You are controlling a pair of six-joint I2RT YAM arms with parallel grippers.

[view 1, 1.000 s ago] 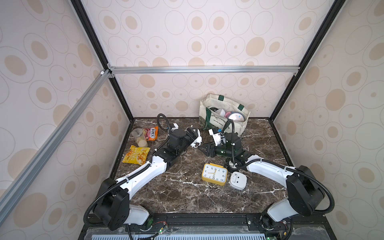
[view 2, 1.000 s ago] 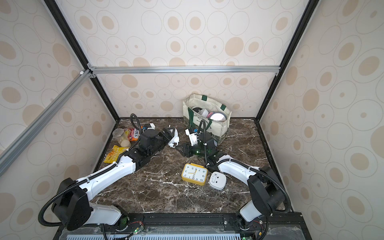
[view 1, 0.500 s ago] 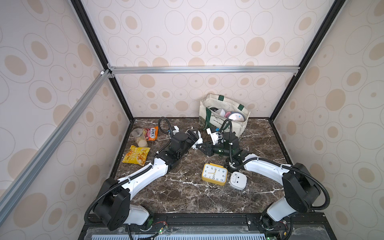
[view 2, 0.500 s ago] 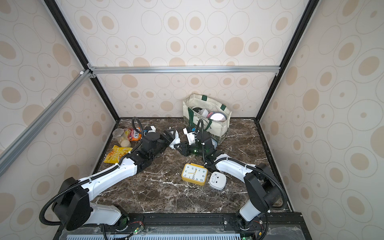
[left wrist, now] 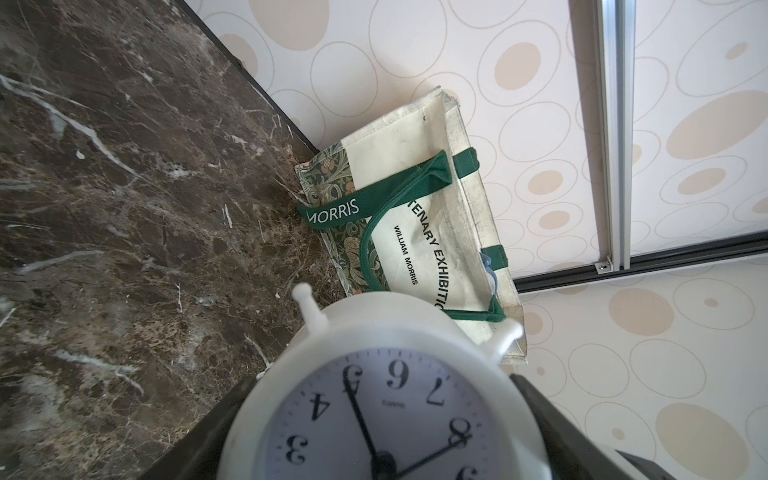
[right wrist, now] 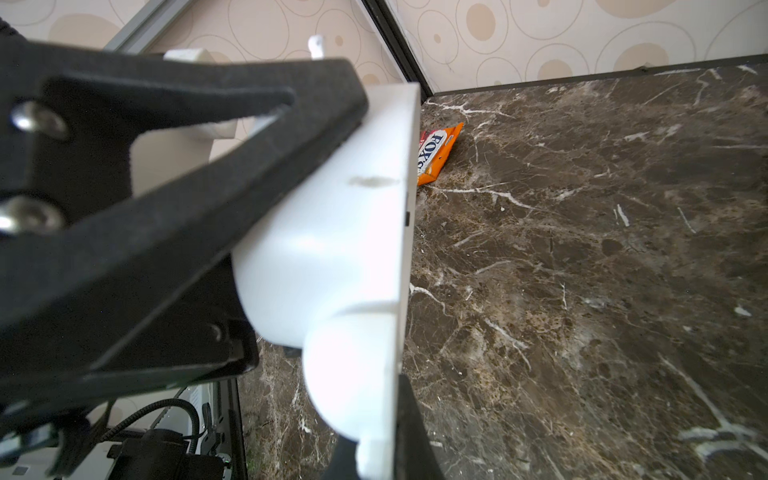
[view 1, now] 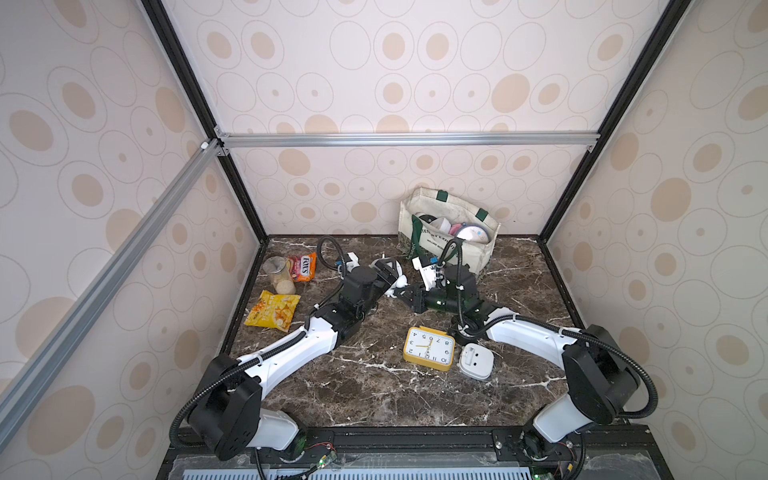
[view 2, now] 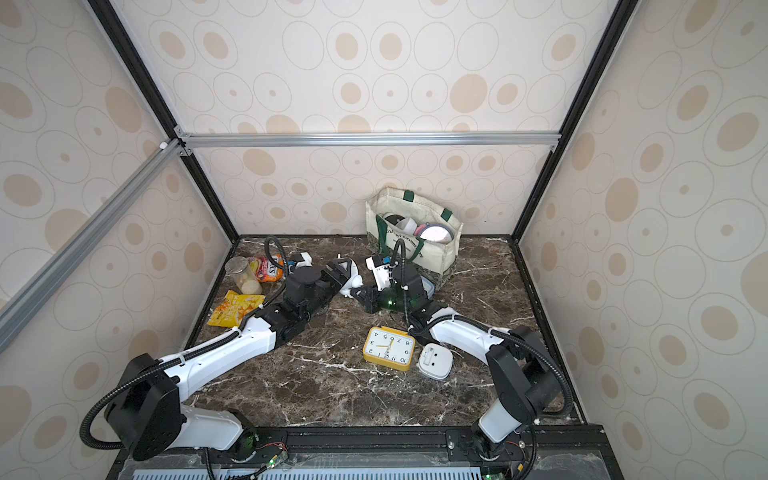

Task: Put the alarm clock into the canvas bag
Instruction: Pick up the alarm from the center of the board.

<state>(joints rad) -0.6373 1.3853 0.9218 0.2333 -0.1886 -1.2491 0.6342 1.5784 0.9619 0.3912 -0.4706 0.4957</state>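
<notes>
the white alarm clock [left wrist: 386, 419] is not in the bag yet. it sits between the two arms, in front of the canvas bag [view 1: 478, 254], near it but apart, and as far as we can tell lifted off the marble table [view 1: 353, 395]. the left gripper [view 1: 390, 274] has its jaws set wide across the round body, one on each side of the dial, and holds it. the right gripper [right wrist: 376, 436] is pinched down narrow. in its wrist view a small white knob at the bell end of the clock sits between its fingers, so we judge both tools have hold of the same clock, mid-handover.

that is where we see the trouble. the right gripper bites on a small knob only. if the left lets go, the clock's weight hangs off that knob, and it could swing or slip out onto the table. if either arm moves off before the other frees, they pull against each other and the clock could twist in the jaws.

the bag brings its own risk. its mouth already shows round things inside, and a green handle [left wrist: 332, 212] droops down the front, so a low approach could catch rim or strap and push the soft bag over. the yellow clock [view 1: 428, 348] and the white gadget [view 1: 476, 361] lie just beside the right forearm and could get knocked.
</notes>
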